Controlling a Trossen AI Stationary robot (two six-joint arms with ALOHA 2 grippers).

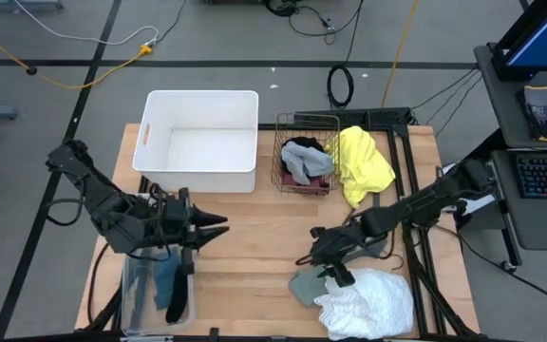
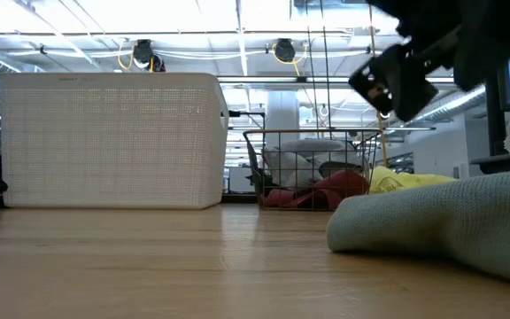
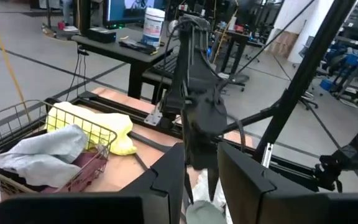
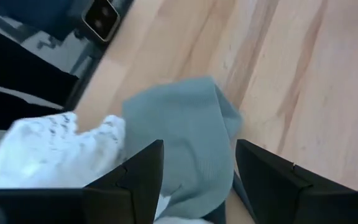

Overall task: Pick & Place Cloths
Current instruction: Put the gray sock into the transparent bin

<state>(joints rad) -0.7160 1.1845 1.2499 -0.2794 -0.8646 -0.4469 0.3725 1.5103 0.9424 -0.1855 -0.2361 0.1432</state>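
Hovering with fingers spread wide, the right gripper (image 4: 197,180) is positioned over the grey-green cloth (image 4: 185,143) for grasping; left gripper (image 1: 218,226) fingers parted, idle.

No text, label or number can be read anywhere — not on any surface.

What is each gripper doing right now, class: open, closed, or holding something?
Left gripper: open, holding nothing, above the bare table.
Right gripper: open, holding nothing, over the grey-green cloth.
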